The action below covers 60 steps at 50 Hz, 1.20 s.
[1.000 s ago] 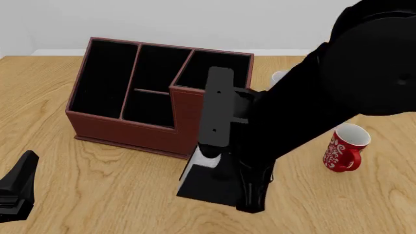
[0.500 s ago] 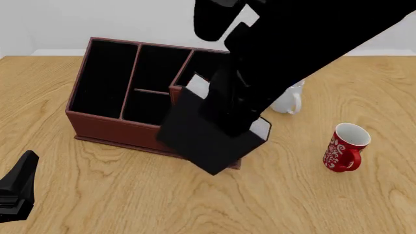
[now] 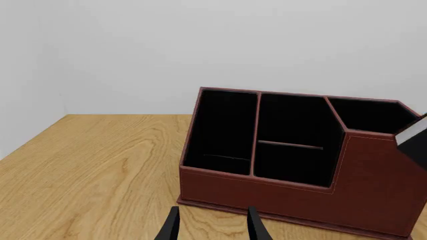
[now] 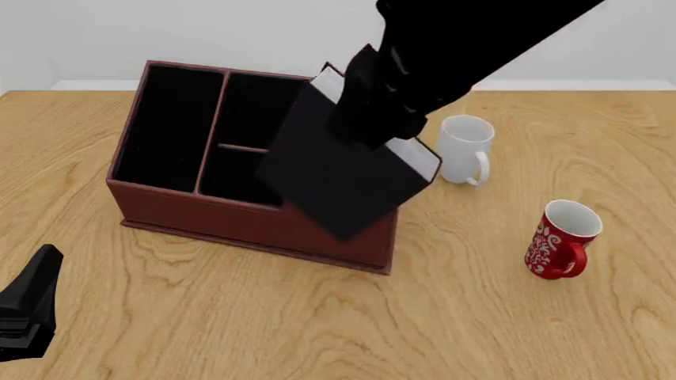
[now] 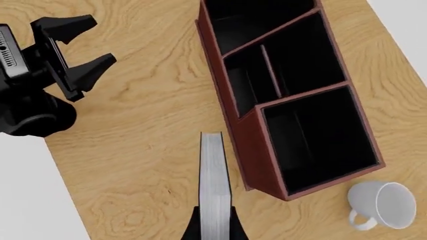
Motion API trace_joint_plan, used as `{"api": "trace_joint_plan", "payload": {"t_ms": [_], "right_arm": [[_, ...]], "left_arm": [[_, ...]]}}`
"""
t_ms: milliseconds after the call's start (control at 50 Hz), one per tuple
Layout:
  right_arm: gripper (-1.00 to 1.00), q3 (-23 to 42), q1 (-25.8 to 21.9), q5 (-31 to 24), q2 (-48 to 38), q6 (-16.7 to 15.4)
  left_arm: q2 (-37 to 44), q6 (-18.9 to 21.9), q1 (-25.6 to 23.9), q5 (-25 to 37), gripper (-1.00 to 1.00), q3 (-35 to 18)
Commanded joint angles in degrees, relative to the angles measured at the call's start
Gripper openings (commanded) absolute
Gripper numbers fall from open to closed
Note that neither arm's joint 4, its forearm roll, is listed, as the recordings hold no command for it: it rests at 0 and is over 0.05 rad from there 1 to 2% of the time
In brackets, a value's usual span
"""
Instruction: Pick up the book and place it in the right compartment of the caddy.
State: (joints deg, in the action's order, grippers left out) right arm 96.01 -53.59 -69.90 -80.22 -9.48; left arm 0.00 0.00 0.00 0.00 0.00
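My right gripper (image 4: pixel 378 125) is shut on the black book (image 4: pixel 336 172) and holds it tilted in the air, in front of the right part of the caddy (image 4: pixel 201 212). The book's white page edges (image 4: pixel 419 155) face right. In the right wrist view the book (image 5: pixel 214 175) sits edge-on between my fingers (image 5: pixel 213 228), above the table just in front of the caddy (image 5: pixel 248 145), beside the right compartment (image 5: pixel 320 135). In the front view that compartment is mostly hidden by the book. My left gripper (image 3: pixel 212 230) is open and empty, low at the near left (image 4: pixel 27 310).
A white mug (image 4: pixel 465 147) stands right of the caddy, and a red patterned mug (image 4: pixel 560 237) stands nearer and further right. The caddy's long slot (image 4: pixel 169 127) and two small sections (image 4: pixel 248 150) show black and empty.
My right arm has lifted the book off the table in front of the caddy and carried it up and away, to just in front of the caddy's right compartment. The left arm has not moved.
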Motion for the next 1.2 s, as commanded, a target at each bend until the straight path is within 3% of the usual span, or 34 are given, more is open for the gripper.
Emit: {"api": "trace_joint_plan", "payload": {"t_ms": [20, 420, 820, 1200], "right_arm": [[-1.0, 3.1, 1.6, 0.0, 0.0, -1.7], [-1.0, 5.9, 4.0, 0.0, 0.1, -7.3], [-1.0, 9.0, 4.8, 0.0, 0.1, -10.0], [-1.0, 11.6, 7.7, 0.0, 0.7, -14.9]], "left_arm": [[0.0, 0.0, 0.0, 0.0, 1.0, 0.0], [0.0, 0.0, 0.0, 0.0, 1.0, 0.0], [0.0, 0.0, 0.0, 0.0, 1.0, 0.0], [0.0, 0.0, 0.0, 0.0, 1.0, 0.0]]}}
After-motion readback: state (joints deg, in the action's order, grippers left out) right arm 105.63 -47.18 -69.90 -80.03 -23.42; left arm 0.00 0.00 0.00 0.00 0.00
